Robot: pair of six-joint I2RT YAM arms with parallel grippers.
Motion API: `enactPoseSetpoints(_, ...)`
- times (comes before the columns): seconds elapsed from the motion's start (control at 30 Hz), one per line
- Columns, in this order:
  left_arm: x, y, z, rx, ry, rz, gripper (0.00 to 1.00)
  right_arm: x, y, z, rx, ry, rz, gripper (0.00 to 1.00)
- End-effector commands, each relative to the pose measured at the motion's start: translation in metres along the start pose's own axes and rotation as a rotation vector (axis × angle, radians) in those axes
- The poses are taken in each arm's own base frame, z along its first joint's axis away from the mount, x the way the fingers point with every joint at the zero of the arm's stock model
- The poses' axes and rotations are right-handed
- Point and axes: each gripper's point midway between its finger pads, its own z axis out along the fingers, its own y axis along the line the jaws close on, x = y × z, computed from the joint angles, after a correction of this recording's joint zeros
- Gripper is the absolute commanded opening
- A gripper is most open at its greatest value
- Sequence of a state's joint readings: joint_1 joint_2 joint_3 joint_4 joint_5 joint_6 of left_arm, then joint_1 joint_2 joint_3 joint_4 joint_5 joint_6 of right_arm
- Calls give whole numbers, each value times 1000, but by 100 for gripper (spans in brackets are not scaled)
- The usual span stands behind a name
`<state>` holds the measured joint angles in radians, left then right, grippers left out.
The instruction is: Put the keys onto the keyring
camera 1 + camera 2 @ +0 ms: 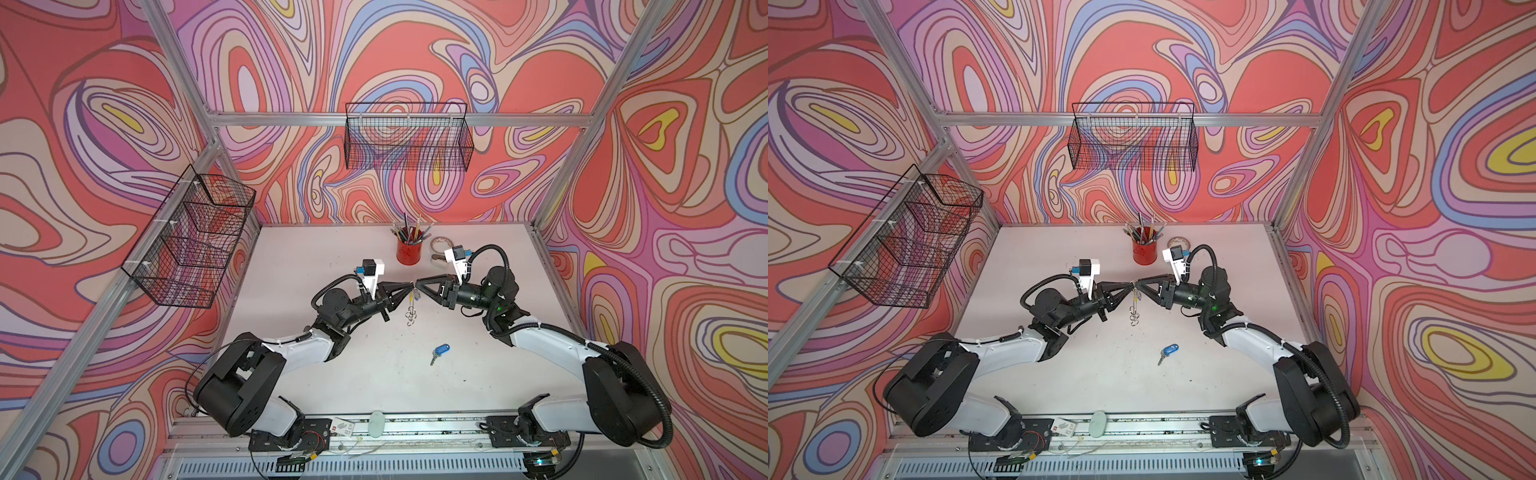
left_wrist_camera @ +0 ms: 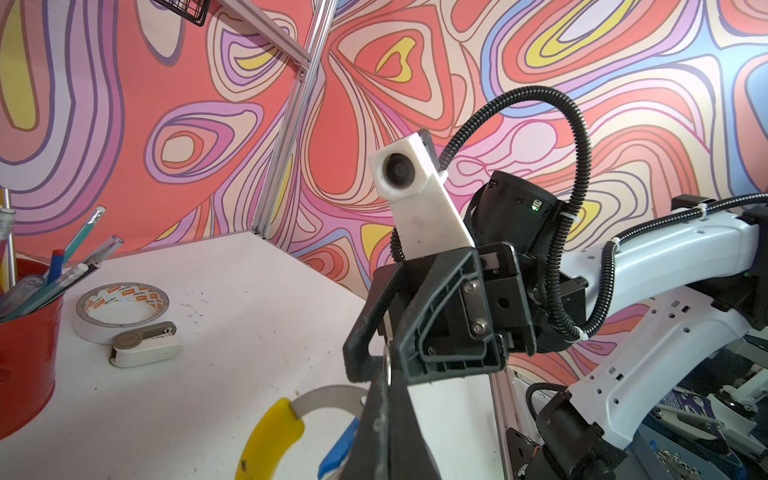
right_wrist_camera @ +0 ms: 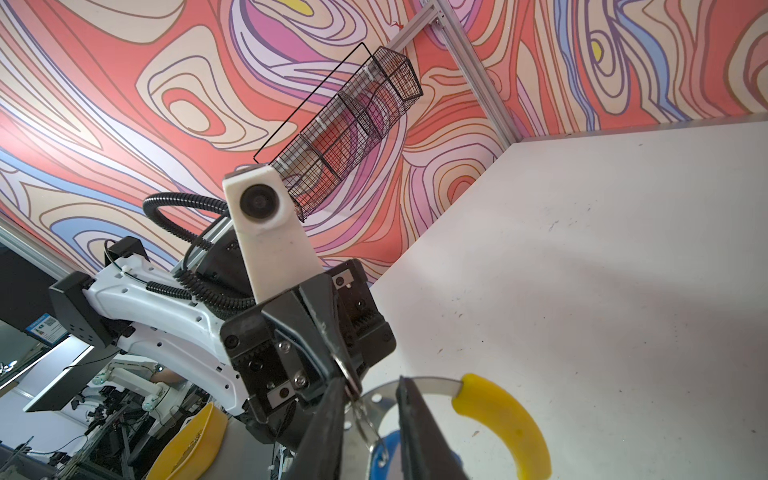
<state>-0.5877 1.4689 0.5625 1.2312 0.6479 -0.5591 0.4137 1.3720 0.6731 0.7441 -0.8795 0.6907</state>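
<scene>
Black fingers of the right tool (image 3: 370, 380) stand spread before the large perforated silver keyring (image 3: 507, 419) with its yellow segment, cut off at the lower edge. The left tool (image 3: 343, 368) is pressed together on a small silver ring (image 2: 387, 363); whose, I cannot tell. A blue plastic tag (image 2: 338, 455) is mostly hidden. Another blue-tagged silver key (image 1: 439, 351) lies lower centre on the white counter (image 1: 311, 249), between swirl-patterned walls (image 1: 104, 124).

Orange printed labels ring the tape roll (image 2: 120, 289) on the bench (lettering too blurred to read).
</scene>
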Motion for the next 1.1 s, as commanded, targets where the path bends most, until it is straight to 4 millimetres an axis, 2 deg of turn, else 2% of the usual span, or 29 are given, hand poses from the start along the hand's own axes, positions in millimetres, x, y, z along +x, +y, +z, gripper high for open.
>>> enactPoseSetpoints(0.0, -27, -18, 7, 63, -79, 50, 0, 7, -1, 1, -11, 14, 10, 22)
enactPoseSetpoints(0.37, -29, -15, 11, 44, -94, 56, 0, 12, 0, 5, -24, 27, 12, 9)
enactPoseSetpoints(0.47, -29, -13, 11, 34, -97, 54, 0, 13, 0, 6, -31, 34, 14, 0)
enactPoseSetpoints(0.67, -23, -9, 13, 22, -64, 55, 0, 14, 3, 5, -39, 39, -5, 0)
enactPoseSetpoints(0.87, -4, 1, 10, -33, 37, 48, 1, 9, 1, 4, -12, 21, -46, 0)
enactPoseSetpoints(1.07, 20, 10, -2, -81, 250, -26, 24, -1, -9, 4, 61, -18, -131, 0)
